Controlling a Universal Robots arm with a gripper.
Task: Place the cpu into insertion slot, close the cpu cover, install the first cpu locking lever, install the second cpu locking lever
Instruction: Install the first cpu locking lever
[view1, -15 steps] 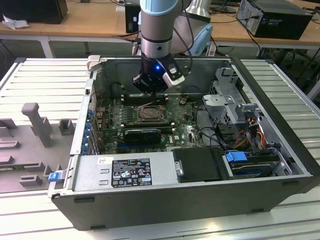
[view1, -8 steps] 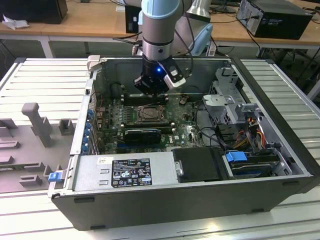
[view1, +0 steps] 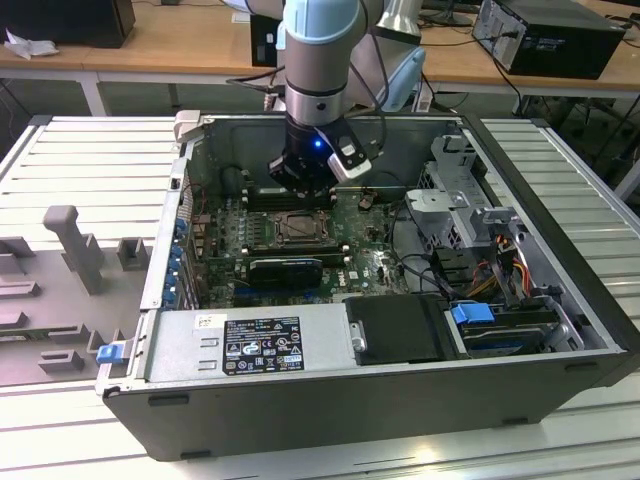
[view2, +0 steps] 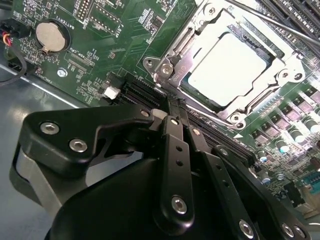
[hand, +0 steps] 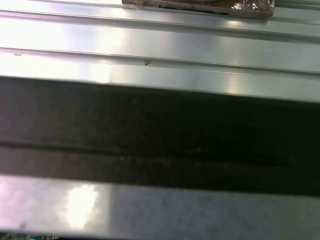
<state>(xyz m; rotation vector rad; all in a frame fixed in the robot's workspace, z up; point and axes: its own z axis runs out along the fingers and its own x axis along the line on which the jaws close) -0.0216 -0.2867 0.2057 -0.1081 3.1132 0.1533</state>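
Observation:
In the exterior view my gripper (view1: 303, 186) hangs inside the open computer case, just behind the insertion slot (view1: 300, 229) on the green motherboard. The second wrist view shows the cpu (view2: 229, 68), a pale silvery square, lying in the slot. The cpu cover (view2: 176, 51), a silvery frame with a square window, lies down around the cpu's edges. A thin metal lever (view2: 280, 26) runs along the far side of the socket. My gripper (view2: 172, 106) has its black fingers pressed together with nothing between them, a short way from the socket's corner.
A long black card (view1: 285, 270) sits in front of the socket. A coin battery (view2: 49, 36) lies off to one side. Drive cage (view1: 455, 215) and cables (view1: 500, 265) crowd the exterior view's right. The case walls (view1: 165, 240) ring the board. Ribbed metal (hand: 160, 45) shows in the first wrist view.

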